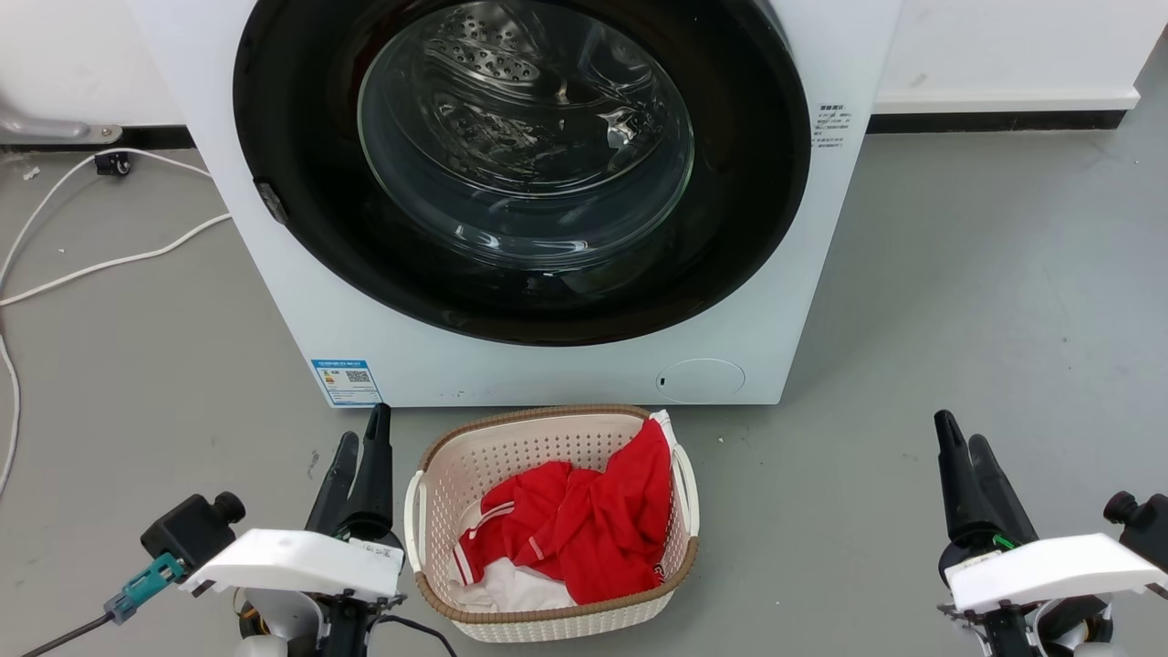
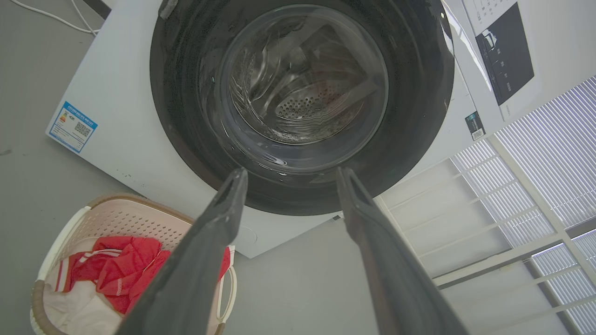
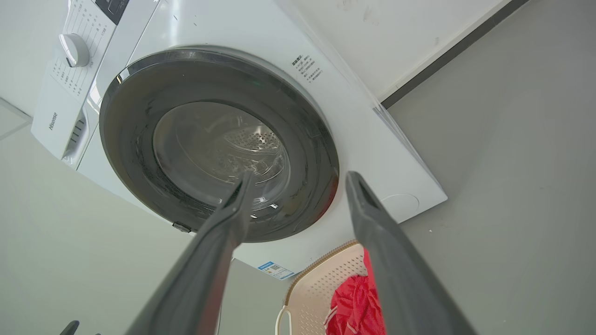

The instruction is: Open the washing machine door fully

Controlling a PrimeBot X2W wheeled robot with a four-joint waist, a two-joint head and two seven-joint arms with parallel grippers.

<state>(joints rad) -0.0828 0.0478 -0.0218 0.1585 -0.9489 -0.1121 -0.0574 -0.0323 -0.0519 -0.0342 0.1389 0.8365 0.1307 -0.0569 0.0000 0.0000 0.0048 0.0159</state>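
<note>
Washing machine door (image 1: 520, 169) top cut by head view's edge; blue label (image 1: 347, 381) print too small to read.

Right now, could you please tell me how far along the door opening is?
Nothing looks done yet: the washing machine door sits shut, flush against the washing machine. Nothing is in hand either; the left end effector and right end effector are open, low beside the laundry basket, apart from the door. Remaining: reach the door, grip it and swing it fully open.
</note>
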